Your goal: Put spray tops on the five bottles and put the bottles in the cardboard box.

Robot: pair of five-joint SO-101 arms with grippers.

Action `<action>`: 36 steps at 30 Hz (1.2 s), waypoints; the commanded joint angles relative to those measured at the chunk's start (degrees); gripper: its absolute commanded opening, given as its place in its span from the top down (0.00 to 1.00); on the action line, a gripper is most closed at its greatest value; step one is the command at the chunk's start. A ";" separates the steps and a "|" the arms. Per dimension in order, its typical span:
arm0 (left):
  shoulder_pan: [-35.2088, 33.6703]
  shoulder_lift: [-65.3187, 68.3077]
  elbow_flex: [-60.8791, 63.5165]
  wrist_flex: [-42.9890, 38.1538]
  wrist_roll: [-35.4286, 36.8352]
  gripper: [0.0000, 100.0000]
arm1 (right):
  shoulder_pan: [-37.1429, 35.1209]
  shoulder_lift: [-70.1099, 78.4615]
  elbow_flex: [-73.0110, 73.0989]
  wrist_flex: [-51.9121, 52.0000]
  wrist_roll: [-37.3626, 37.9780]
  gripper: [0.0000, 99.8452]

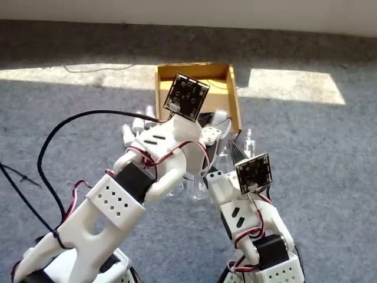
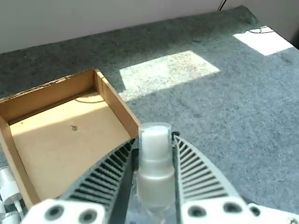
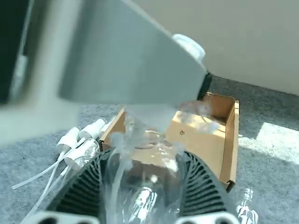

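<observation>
My left gripper (image 2: 155,142) is shut on a white spray top (image 2: 154,161) that sits at the neck of a clear bottle (image 3: 142,186). My right gripper (image 3: 144,158) is shut around that bottle's body, just below the left one. The spray top (image 3: 189,46) sticks up past the left gripper's blurred grey finger (image 3: 126,60). The cardboard box (image 2: 114,100) lies open just beyond both grippers, with nothing visible on its floor. In the high view both arms meet in front of the box (image 1: 194,66), the left arm (image 1: 159,147) reaching in from the left.
Several loose white spray tops (image 3: 79,140) with thin tubes lie left of the box (image 1: 134,127). Other clear bottles stand between the arms (image 1: 194,186) and right of the box (image 1: 250,141). Grey carpet stretches around, with sunlit patches behind.
</observation>
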 commanded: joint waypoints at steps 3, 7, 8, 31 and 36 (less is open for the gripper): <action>1.36 -0.04 2.07 0.09 0.00 0.99 | 2.42 -0.92 -1.45 -3.65 -0.70 1.00; 1.19 -0.13 2.07 0.09 0.00 0.99 | 2.59 -0.84 -1.36 -3.65 -0.70 1.00; 0.92 -0.66 2.07 0.09 0.00 0.99 | 2.59 -0.84 -1.27 -3.56 -0.70 1.00; 1.36 -22.73 7.52 0.09 -10.73 0.87 | 2.59 -0.84 -1.45 -3.56 -0.70 1.00; 1.10 -26.33 4.88 0.09 -11.34 0.87 | 2.59 -0.84 -1.01 -3.56 -0.70 1.00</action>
